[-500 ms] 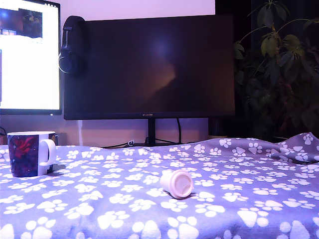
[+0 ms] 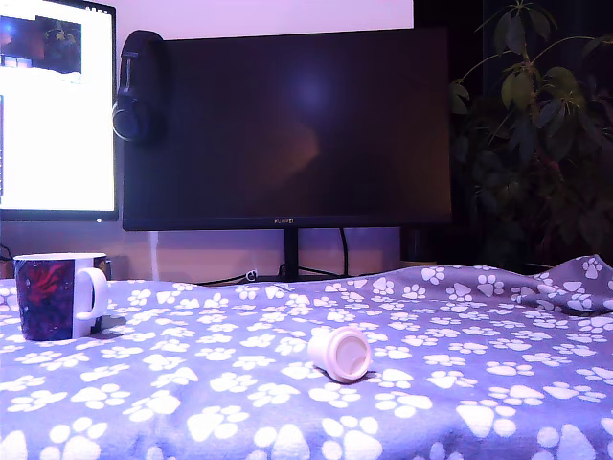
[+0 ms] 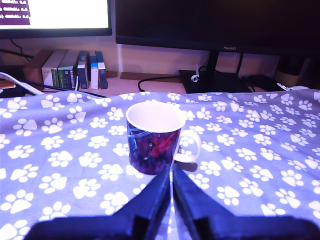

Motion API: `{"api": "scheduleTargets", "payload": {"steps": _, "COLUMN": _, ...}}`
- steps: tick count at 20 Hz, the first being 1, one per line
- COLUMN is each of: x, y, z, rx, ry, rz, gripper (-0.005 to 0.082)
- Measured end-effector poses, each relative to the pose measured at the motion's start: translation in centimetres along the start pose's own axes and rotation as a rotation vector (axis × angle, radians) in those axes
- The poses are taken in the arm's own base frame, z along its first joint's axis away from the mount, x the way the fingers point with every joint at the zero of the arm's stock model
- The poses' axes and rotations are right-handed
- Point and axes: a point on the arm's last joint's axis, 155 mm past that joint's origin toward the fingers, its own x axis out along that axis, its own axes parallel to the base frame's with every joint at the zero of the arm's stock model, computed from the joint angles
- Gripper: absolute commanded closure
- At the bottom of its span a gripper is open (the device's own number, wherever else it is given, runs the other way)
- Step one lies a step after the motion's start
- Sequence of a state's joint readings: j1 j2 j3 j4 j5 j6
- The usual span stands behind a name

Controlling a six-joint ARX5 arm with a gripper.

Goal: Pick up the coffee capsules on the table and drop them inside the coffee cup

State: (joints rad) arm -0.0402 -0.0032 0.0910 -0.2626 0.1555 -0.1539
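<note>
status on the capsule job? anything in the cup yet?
Nothing visibly done: the white capsule lies on its side on the table, apart from the coffee cup. The gripper, jaws shut and empty, faces the cup; its visible inside looks empty. No blue capsule in view.

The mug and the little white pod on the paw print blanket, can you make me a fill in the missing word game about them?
1. The white capsule lies on its ____ on the paw print cloth.
2. In the exterior view, the coffee cup stands to the ____ of the capsule.
3. In the wrist view, the gripper has its fingertips pressed ____.
4. The inside of the cup is ____ in colour.

Missing words: side; left; together; white
</note>
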Motion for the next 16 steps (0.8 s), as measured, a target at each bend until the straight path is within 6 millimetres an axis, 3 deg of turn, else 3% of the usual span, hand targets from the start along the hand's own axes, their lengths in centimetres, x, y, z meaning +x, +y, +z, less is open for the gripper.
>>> {"api": "scheduleTargets", "payload": {"steps": 7, "x": -0.3, "y": -3.4, "z": 1.1, "rx": 0.013, "ry": -0.038, "rz": -0.18, "gripper": 0.0788}}
{"api": "scheduleTargets", "payload": {"steps": 16, "x": -1.5, "y": -8.5, "z": 1.0, "rx": 0.024, "ry": -0.03, "rz": -0.409, "gripper": 0.0788}}
